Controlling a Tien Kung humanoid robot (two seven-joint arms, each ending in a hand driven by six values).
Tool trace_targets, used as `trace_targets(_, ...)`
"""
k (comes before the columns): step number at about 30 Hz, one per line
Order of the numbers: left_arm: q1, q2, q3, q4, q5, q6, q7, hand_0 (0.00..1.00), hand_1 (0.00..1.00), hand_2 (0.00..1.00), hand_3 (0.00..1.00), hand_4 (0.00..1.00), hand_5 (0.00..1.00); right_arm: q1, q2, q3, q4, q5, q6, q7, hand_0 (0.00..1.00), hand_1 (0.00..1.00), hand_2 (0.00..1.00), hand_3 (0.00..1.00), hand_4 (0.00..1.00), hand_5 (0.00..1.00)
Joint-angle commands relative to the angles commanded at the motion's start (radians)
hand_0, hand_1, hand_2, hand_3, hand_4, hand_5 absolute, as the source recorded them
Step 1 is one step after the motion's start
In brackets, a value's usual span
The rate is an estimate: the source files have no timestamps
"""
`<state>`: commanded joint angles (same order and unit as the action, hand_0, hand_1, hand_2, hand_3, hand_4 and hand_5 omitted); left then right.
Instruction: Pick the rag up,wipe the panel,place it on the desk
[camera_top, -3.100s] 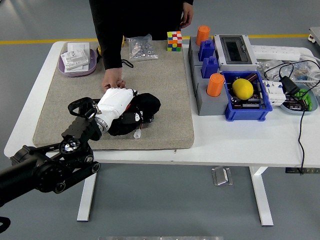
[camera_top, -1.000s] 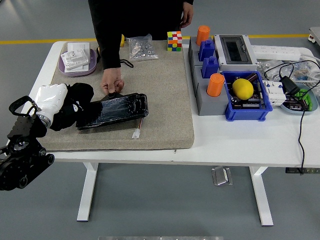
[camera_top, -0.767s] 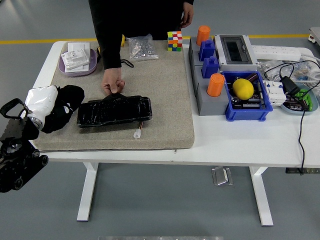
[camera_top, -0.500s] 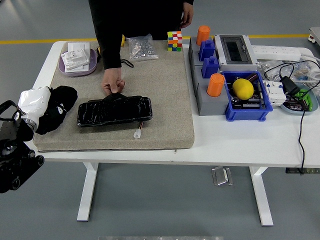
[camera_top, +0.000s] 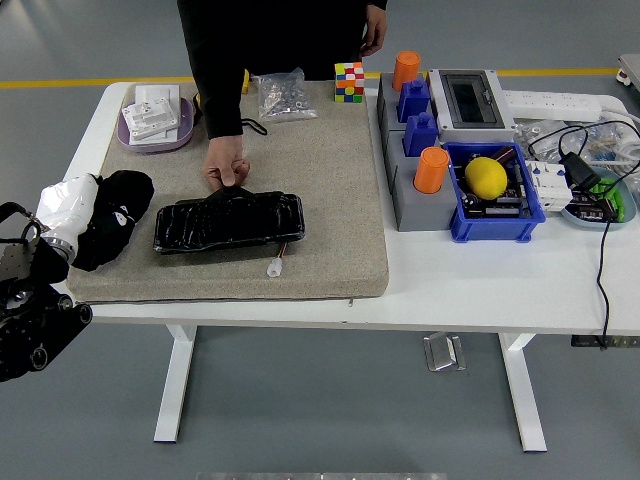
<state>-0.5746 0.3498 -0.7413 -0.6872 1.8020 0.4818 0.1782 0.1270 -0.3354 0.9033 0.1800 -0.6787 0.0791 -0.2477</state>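
A glossy black panel (camera_top: 228, 221) lies flat on the beige mat (camera_top: 330, 200), with a small white connector on a wire at its front edge. A person's hand (camera_top: 226, 164) pinches the panel's far edge. My left hand (camera_top: 72, 205), white, sits at the mat's left edge with its fingers shut on the black rag (camera_top: 112, 216), which bunches out to the right of the hand and rests on the mat, a short gap left of the panel. The right arm is out of sight.
A purple dish with white parts (camera_top: 155, 118), a bag of screws (camera_top: 282, 95) and a colour cube (camera_top: 348, 81) line the mat's far edge. Grey and blue bins (camera_top: 494, 200) with orange cylinders and a yellow ball stand right, beside cables (camera_top: 585, 170).
My left hand dragged the rag leftward off the panel, from the panel's right end to the mat's left edge. The panel now lies uncovered; the person's hand still holds its edge.
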Motion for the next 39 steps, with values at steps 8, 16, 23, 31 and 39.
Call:
trace_targets(8,0.010,0.004,-0.011,0.004,-0.038,-0.085,0.014,0.444,0.718,0.777,0.575,0.743,0.230,-0.001,0.000,0.008,0.000,-0.004,0.000,-0.002,0.723,0.638,0.681,0.584,0.974,0.548)
trace_targets(16,0.015,0.012,-0.031,-0.009,-0.066,-0.095,-0.002,0.474,0.757,0.818,0.793,0.940,0.432,0.000,0.002,0.010,0.000,-0.006,-0.001,-0.001,0.721,0.637,0.681,0.584,0.974,0.548)
trace_targets(23,0.019,0.017,-0.046,-0.016,-0.077,-0.089,-0.014,0.483,0.763,0.822,0.797,0.971,0.477,-0.002,0.000,0.014,0.000,-0.007,0.000,-0.005,0.722,0.636,0.681,0.584,0.974,0.548)
trace_targets(31,0.028,0.030,-0.066,-0.050,-0.056,-0.088,-0.014,0.491,0.768,0.827,0.809,0.991,0.552,-0.004,0.001,0.023,0.000,-0.017,-0.001,-0.008,0.723,0.634,0.680,0.584,0.973,0.548)
trace_targets(39,0.051,0.057,-0.122,-0.122,-0.030,-0.086,-0.015,0.489,0.763,0.821,0.812,0.994,0.570,-0.010,0.001,0.035,0.000,-0.027,-0.001,-0.011,0.723,0.634,0.680,0.584,0.973,0.548)
